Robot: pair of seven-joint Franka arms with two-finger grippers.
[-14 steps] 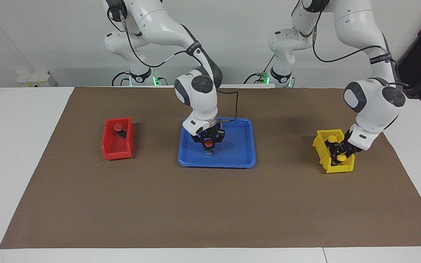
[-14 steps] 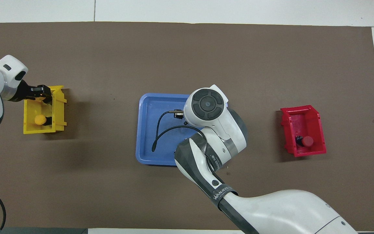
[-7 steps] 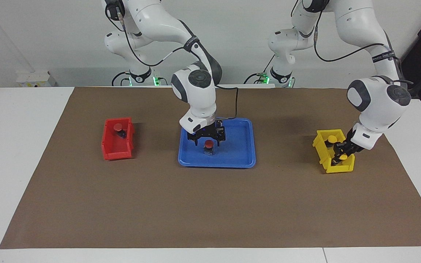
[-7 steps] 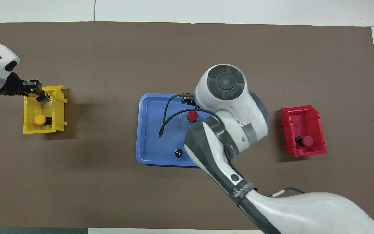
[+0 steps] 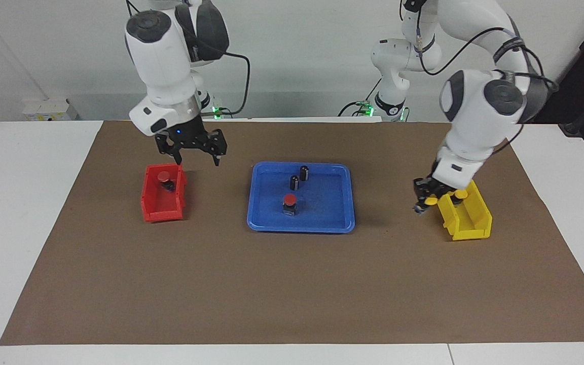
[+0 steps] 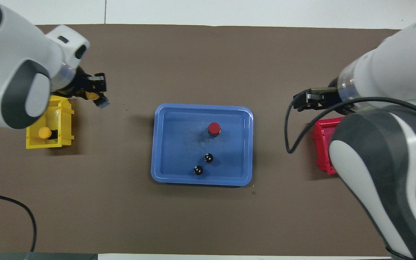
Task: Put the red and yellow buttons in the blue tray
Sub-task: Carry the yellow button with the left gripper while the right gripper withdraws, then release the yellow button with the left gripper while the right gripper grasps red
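Note:
The blue tray (image 5: pixel 328 205) (image 6: pixel 177 142) lies mid-table with one red button (image 5: pixel 289 199) (image 6: pixel 214 128) standing in it. My right gripper (image 5: pixel 196 155) (image 6: pixel 302 102) hangs open and empty, high over the red bin (image 5: pixel 151 203) (image 6: pixel 321 134), where a second red button (image 5: pixel 163 176) sits; the arm hides that button in the overhead view. My left gripper (image 5: pixel 425 202) (image 6: pixel 97 99) is shut on a yellow button (image 5: pixel 430 201) (image 6: pixel 91 96), raised just beside the yellow bin (image 5: pixel 469 223) (image 6: pixel 63 124) on the tray's side. Another yellow button (image 6: pixel 43 133) rests in that bin.
Two capless dark cylinders (image 5: pixel 303 172) (image 5: pixel 294 182) stand in the tray on its side nearer the robots. A brown mat (image 5: pixel 292 284) covers the table. The right arm's cable (image 6: pixel 288 133) dangles between the tray and the red bin.
My right gripper opened, left the red button in the tray, then rose and swung over to the red bin. My left gripper closed on a yellow button and lifted it out of the yellow bin.

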